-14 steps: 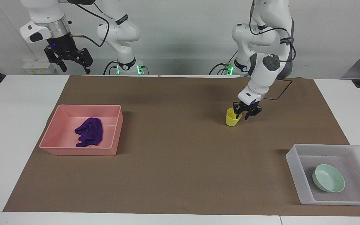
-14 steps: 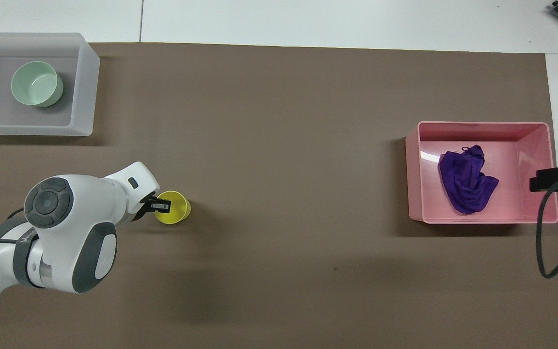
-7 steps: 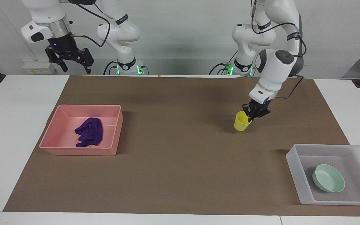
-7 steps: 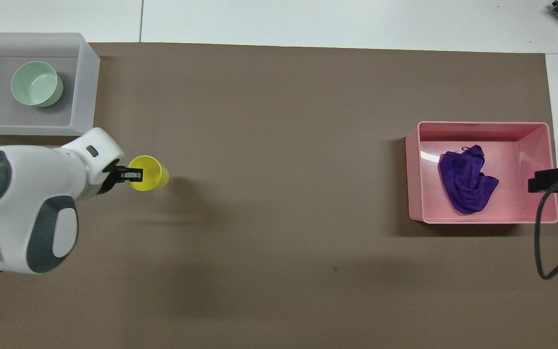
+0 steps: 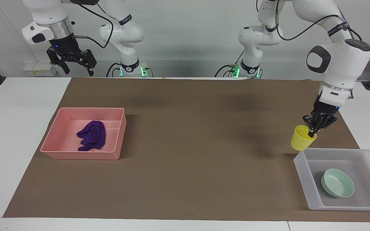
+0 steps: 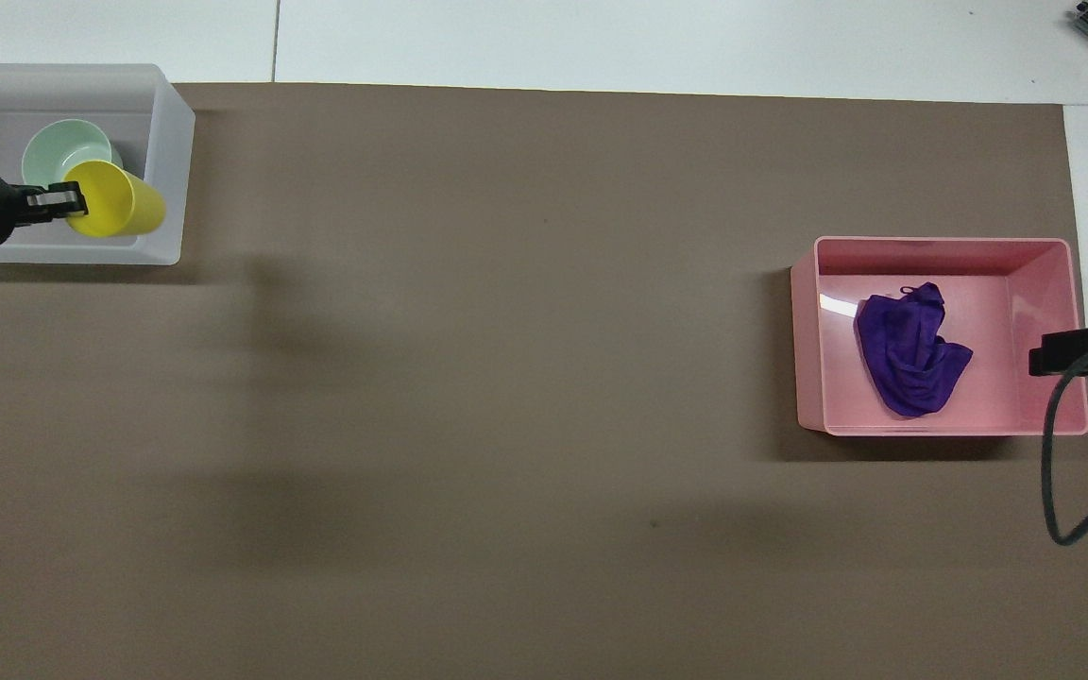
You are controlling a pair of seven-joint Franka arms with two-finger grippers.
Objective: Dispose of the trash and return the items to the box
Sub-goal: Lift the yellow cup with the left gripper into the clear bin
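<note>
My left gripper (image 5: 313,129) is shut on the rim of the yellow cup (image 5: 301,139) and holds it tilted in the air, over the edge of the translucent tray (image 5: 301,165) that is nearest the robots. In the overhead view the left gripper (image 6: 57,200) and cup (image 6: 116,200) overlap the tray (image 6: 171,161). The mint-green bowl (image 5: 337,183) sits in the tray, partly covered by the cup in the overhead view (image 6: 53,149). The purple rag (image 5: 92,135) lies in the pink bin (image 5: 81,156). My right gripper (image 5: 72,63) is open and empty, raised high by the table's robot edge.
The pink bin (image 6: 941,247) with the rag (image 6: 910,351) stands on the brown mat (image 5: 185,134) toward the right arm's end. The right gripper's tip and a cable (image 6: 1078,351) show beside the bin. White table borders the mat.
My left gripper closed on the yellow cup, lifted it off the mat and carried it toward the left arm's end, up to the tray. The right arm barely moved.
</note>
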